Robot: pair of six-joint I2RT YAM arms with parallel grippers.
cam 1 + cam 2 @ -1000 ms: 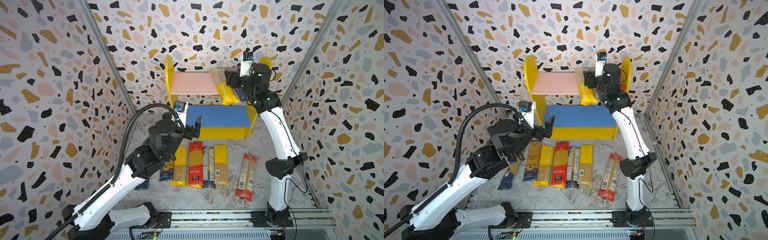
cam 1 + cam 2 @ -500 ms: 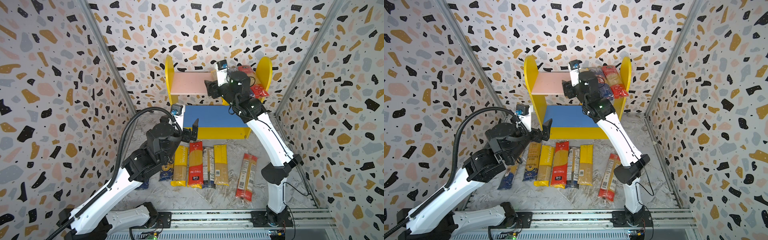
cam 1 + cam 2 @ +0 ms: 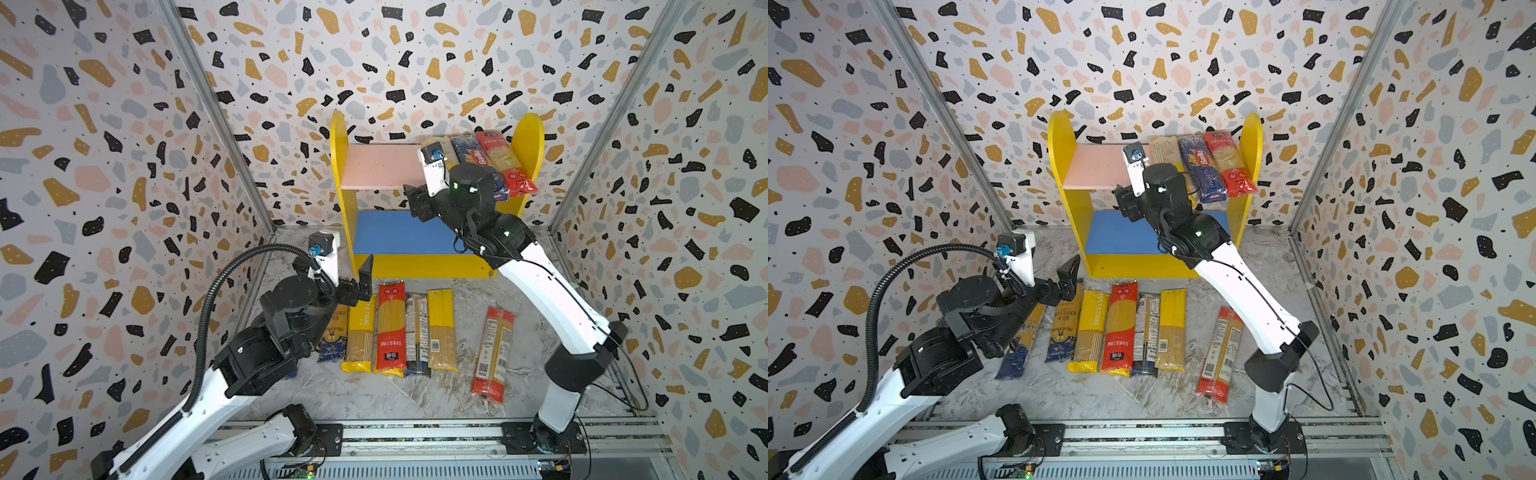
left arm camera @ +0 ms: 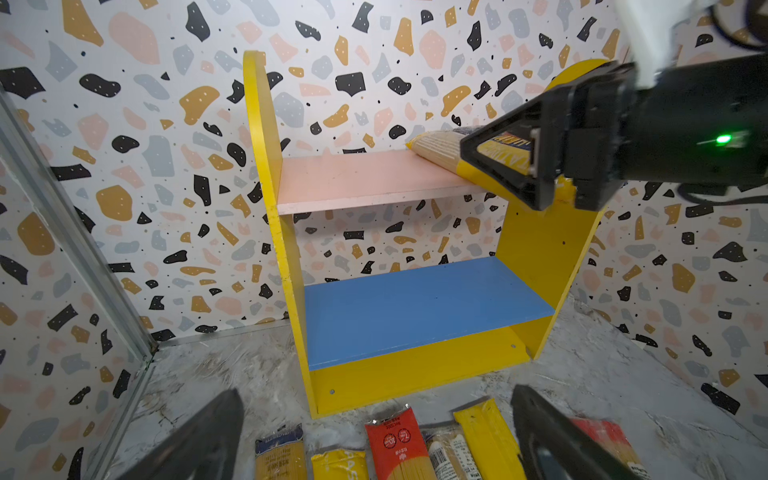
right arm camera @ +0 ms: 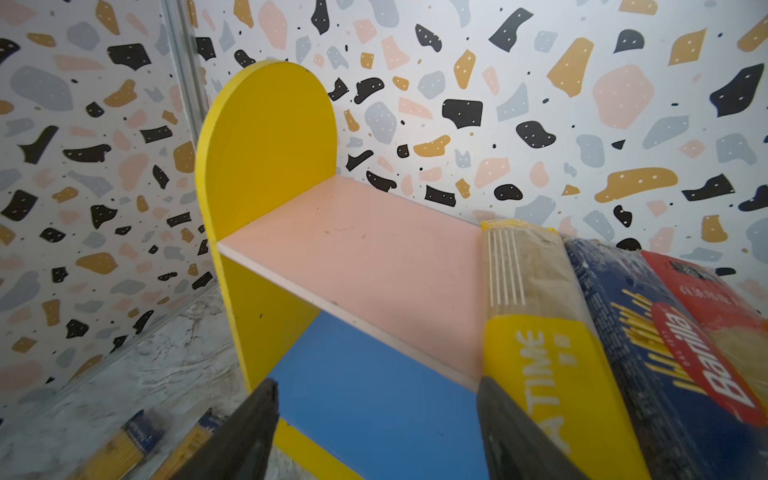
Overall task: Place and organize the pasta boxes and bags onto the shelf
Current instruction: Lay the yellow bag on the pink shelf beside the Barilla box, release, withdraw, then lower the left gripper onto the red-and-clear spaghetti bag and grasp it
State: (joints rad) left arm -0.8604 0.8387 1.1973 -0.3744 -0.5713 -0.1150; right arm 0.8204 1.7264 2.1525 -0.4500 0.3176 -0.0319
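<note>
**Pasta packets (image 3: 390, 328) split between shelf (image 3: 528, 141) and floor (image 3: 374, 399)**

Lying three abreast at right end of pink upper board (image 5: 353, 249): yellow PASTATIME packet (image 5: 536, 353), blue Barilla packet (image 3: 1202, 168), red packet (image 3: 1229, 164), front ends overhanging its edge. Leaving that board's left half and whole blue lower board (image 4: 415, 303) bare. Lining up along floor before shelf's base. Hovering just beside yellow PASTATIME packet: right gripper (image 5: 376, 382), parted, empty. Hanging high above floor row: left gripper (image 4: 376, 392), spread wide, empty.

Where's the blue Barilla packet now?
In both top views the Barilla packet lies on the pink board, right end, between a yellow packet and a red packet.
</note>
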